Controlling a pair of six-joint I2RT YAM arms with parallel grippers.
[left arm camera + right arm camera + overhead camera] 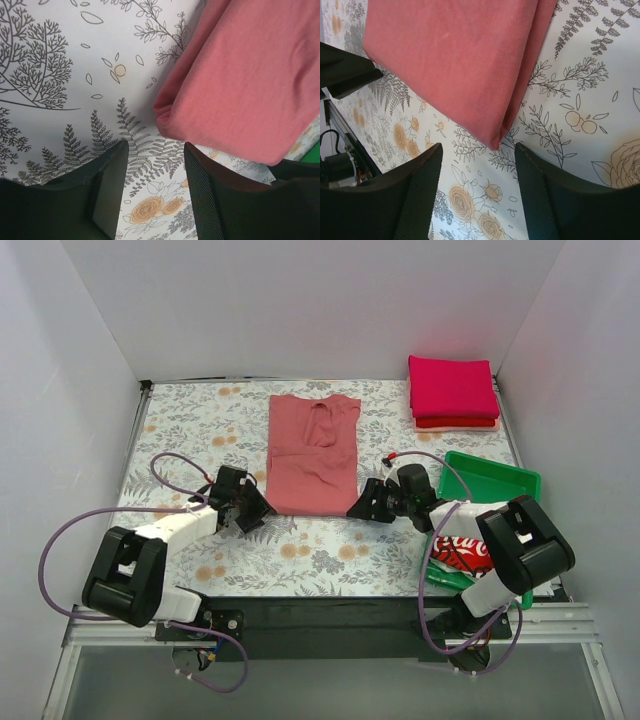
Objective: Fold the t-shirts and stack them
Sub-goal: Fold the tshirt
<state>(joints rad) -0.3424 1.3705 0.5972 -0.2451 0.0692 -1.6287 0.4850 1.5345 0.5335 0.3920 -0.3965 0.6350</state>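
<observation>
A dusty salmon-red t-shirt (312, 452) lies flat mid-table, its sides folded in to a long rectangle, collar at the far end. My left gripper (256, 508) is open and empty just short of its near-left corner (167, 117). My right gripper (358, 508) is open and empty just short of its near-right corner (497, 140). A folded stack, a magenta t-shirt (452, 385) on a red one (455, 422), sits at the far right. A red t-shirt with white Coca-Cola lettering (462, 552) lies crumpled in the green tray.
The green plastic tray (492, 478) stands at the right, under the right arm. The floral table covering (200, 430) spreads under everything. White walls enclose the table on three sides. Purple cables loop by both arms.
</observation>
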